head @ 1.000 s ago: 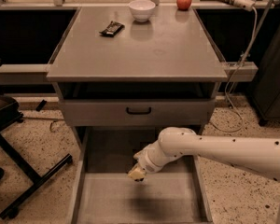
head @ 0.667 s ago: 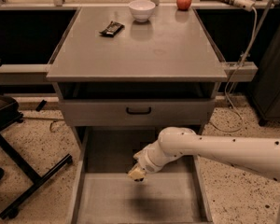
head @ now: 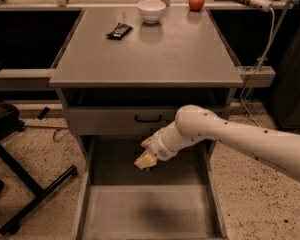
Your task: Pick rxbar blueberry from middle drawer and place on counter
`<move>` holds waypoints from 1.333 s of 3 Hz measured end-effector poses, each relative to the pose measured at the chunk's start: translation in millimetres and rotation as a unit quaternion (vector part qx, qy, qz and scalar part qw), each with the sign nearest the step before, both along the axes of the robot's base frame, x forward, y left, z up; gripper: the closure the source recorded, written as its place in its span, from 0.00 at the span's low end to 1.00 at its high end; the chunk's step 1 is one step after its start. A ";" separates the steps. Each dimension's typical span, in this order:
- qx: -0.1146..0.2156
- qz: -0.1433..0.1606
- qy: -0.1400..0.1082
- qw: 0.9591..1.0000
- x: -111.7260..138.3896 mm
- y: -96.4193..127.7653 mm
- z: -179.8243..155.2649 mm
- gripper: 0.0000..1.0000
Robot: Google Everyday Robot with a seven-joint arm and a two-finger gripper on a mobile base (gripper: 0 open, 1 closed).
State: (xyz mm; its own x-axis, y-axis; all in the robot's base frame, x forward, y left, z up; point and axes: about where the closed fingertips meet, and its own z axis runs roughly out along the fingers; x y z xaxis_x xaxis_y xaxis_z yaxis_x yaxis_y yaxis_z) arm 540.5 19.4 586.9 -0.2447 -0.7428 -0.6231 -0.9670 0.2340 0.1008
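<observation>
My gripper [head: 145, 160] hangs at the end of the white arm inside the open middle drawer [head: 97, 184], over the back part of its floor and just below the grey drawer front above. The rxbar blueberry does not show anywhere in the drawer; the stretch under and behind the gripper is hidden. The visible drawer floor is bare and grey. The counter [head: 155, 59] is the flat grey top of the cabinet above the gripper.
On the counter's far side lie a brown-black wrapped bar [head: 119, 31], a white bowl [head: 151, 10] and a red apple [head: 196, 1]. A grey drawer front with a black handle [head: 148, 118] sits above the gripper. A black chair base [head: 25, 194] stands at the left.
The arm and gripper have risen and moved back towards the rear of the drawer. Nothing else has moved.
</observation>
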 end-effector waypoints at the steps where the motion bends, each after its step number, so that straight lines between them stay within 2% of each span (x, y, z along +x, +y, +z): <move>1: 0.012 0.006 -0.016 1.000 12.9 2.2 66.4 1.00; 2: 0.014 -0.018 -0.035 0.999 4.1 -11.5 129.3 1.00; 3: 0.010 -0.018 -0.072 0.997 -1.1 -21.1 183.4 1.00; 4: 0.010 -0.018 -0.072 0.997 -1.1 -21.1 183.4 1.00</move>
